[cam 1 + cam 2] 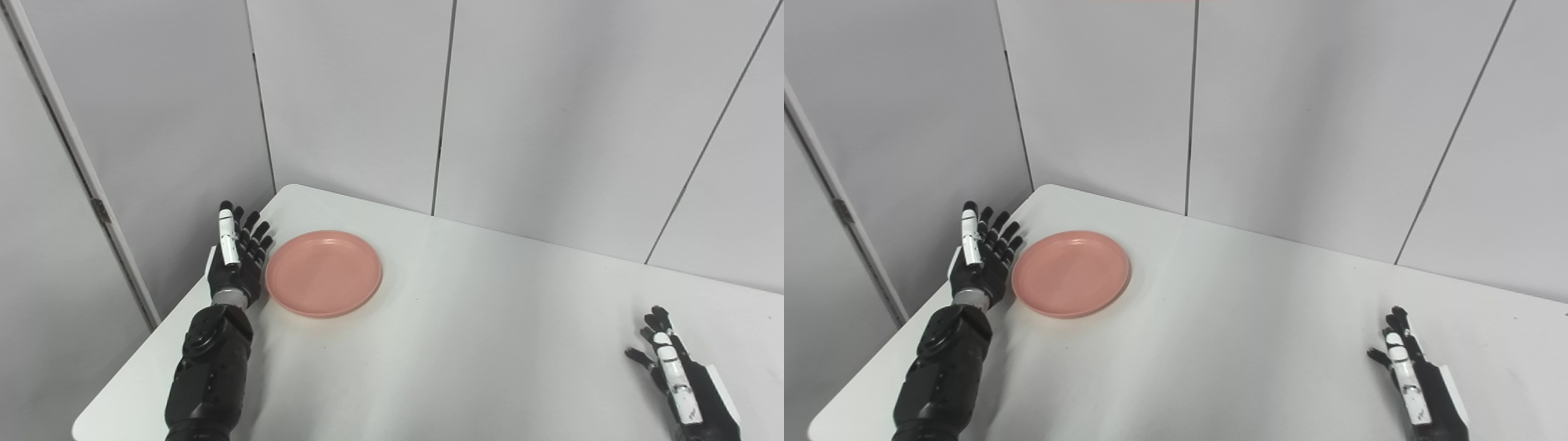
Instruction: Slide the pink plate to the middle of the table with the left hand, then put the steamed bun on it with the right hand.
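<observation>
Pink plate at the far left, my left hand ready beside it.

The pink plate (323, 273) lies near the far left corner of the white table (465, 343). My left hand (236, 263) stands edge-on just beside its left rim, fingers straight and apart, holding nothing, placed so to push it toward the middle. My right hand (680, 373) waits open and empty, well apart. I see no steamed bun.
</observation>
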